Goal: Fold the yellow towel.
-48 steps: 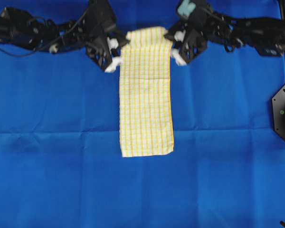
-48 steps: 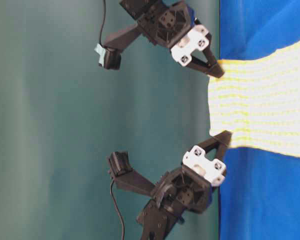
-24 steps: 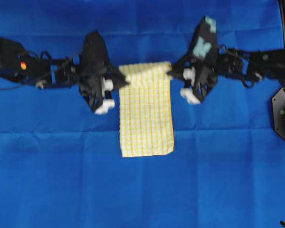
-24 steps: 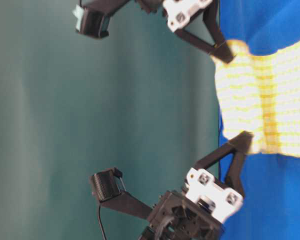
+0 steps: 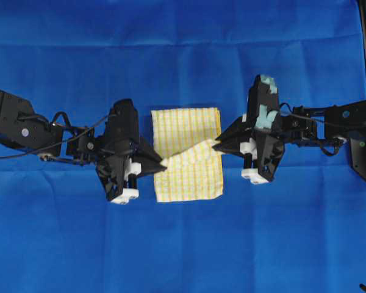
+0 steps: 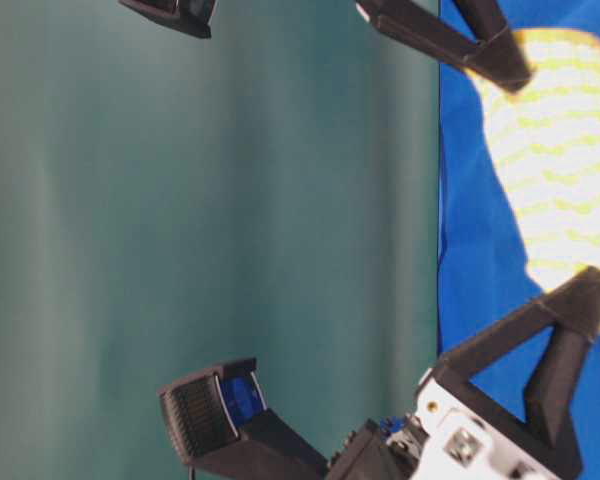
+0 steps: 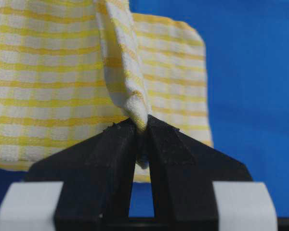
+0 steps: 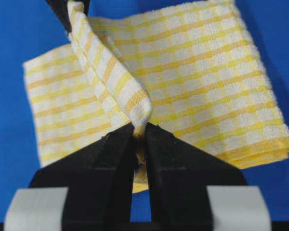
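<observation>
Left tool [image 5: 163,163] and right tool [image 5: 216,145] clamped on yellow towel [image 5: 186,131] corners

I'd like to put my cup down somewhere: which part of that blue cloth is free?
The blue cloth below the yellow towel and the strip above it are bare. The middle band is crowded: left gripper and right gripper pinch the towel's corners.
</observation>
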Controlling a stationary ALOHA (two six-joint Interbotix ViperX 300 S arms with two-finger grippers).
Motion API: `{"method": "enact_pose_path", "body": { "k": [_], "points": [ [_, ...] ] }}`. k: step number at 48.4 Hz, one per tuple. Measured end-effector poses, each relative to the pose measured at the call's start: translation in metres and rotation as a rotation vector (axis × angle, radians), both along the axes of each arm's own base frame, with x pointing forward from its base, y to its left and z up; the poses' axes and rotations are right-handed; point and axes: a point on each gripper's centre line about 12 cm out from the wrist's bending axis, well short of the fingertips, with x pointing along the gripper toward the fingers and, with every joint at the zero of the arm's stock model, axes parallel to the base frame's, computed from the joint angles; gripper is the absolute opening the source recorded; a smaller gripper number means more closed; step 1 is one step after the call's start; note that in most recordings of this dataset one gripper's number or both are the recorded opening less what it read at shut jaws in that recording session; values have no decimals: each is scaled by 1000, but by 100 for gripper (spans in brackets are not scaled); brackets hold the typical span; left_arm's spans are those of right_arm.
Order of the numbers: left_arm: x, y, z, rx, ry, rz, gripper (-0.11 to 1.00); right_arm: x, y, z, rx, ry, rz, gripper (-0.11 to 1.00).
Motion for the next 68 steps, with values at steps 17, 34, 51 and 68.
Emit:
{"method": "enact_pose_path", "body": {
  "k": [17,34,51,68],
  "points": [
    [0,-15,1,-3,-1,-36,5,7,22,-16,11,34,48,5],
    [2,-20,-13,14,32,-57,5,9,38,-25,15,58,85,5],
    [3,-17,-21,18,52,-50,17,11,40,-23,9,50,96,18],
    [-2,5,16,59,46,-33,67,11,42,12,-52,-25,169,77]
  ]
}}
